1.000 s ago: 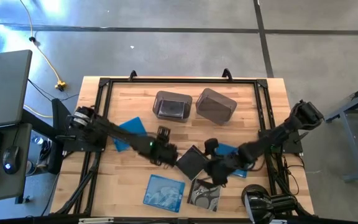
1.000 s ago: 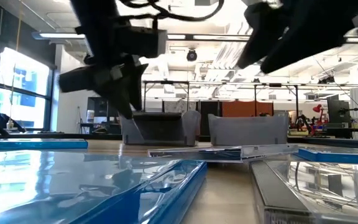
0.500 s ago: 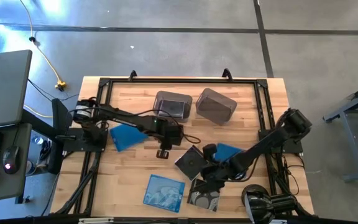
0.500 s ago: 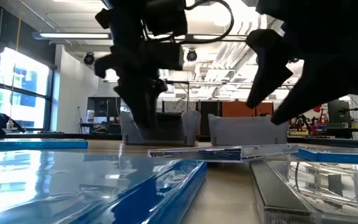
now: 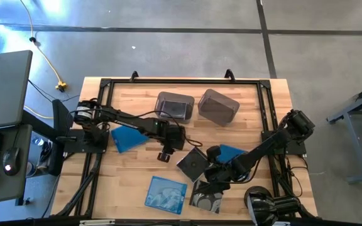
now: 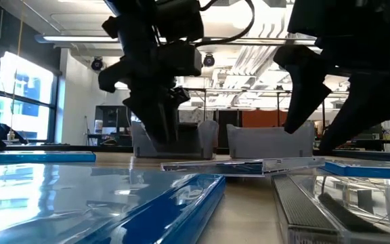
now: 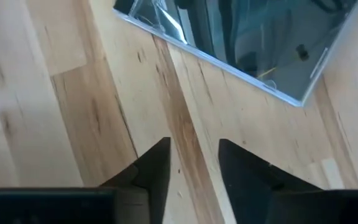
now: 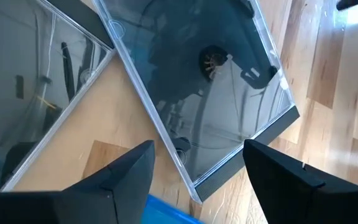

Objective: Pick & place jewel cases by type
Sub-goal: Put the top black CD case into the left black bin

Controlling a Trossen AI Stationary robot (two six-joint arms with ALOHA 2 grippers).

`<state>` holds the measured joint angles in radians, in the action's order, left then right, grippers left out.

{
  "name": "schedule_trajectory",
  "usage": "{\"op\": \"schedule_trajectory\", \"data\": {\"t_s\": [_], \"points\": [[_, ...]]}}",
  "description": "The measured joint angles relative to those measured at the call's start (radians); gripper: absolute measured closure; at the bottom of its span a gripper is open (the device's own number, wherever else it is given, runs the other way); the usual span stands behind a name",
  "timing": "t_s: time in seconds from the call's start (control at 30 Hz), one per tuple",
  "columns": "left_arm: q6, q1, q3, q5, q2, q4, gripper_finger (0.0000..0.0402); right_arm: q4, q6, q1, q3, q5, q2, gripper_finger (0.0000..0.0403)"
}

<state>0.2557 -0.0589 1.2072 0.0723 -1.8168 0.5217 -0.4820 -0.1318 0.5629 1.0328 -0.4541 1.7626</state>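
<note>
Jewel cases lie spread over the wooden table: a plain blue one at the left, a cloud-patterned blue one at the near edge, a dark one in the middle, a silvery-patterned one near it, and another blue one to the right, partly under the right arm. One more dark case rests inside the left bin; the right bin beside it looks empty.

The left gripper hangs above bare wood just left of the dark middle case, its fingers parted only a little and holding nothing. The right gripper hovers over the dark and silvery cases, jaws spread wide, also empty.

These cases seem light, stiff and smooth, and the clear plastic is probably brittle and slippery. Because they lie flat, I think a grip across two opposite edges, after tilting one corner up, is safer than pressing on the lid.
</note>
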Motion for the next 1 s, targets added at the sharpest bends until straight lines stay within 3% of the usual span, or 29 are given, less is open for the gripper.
{"op": "schedule_trajectory", "data": {"t_s": [0.1,0.23,0.3,0.5,0.63,1.0], "points": [[-0.081,0.000,0.000,0.032,0.000,-0.008,0.0231,0.000,0.000,0.000,0.000,-0.002,0.000,0.0159],[-0.247,0.000,0.000,0.192,0.000,-0.092,0.0207,-0.002,0.002,0.001,0.000,-0.008,0.004,0.0159],[-0.293,0.000,0.000,0.223,0.000,-0.151,0.0205,-0.014,0.024,0.002,0.000,-0.008,0.012,0.0159],[-0.451,0.008,-0.001,0.197,-0.042,-0.171,0.0204,-0.019,0.085,0.012,-0.002,-0.030,0.049,0.0159],[-0.557,0.007,0.002,0.251,-0.105,-0.261,0.0204,-0.018,0.092,0.022,-0.002,-0.099,0.051,0.0159],[-0.618,0.015,0.001,0.242,-0.146,-0.350,0.0204,-0.018,0.135,0.028,-0.002,-0.070,0.072,0.0159]]}}
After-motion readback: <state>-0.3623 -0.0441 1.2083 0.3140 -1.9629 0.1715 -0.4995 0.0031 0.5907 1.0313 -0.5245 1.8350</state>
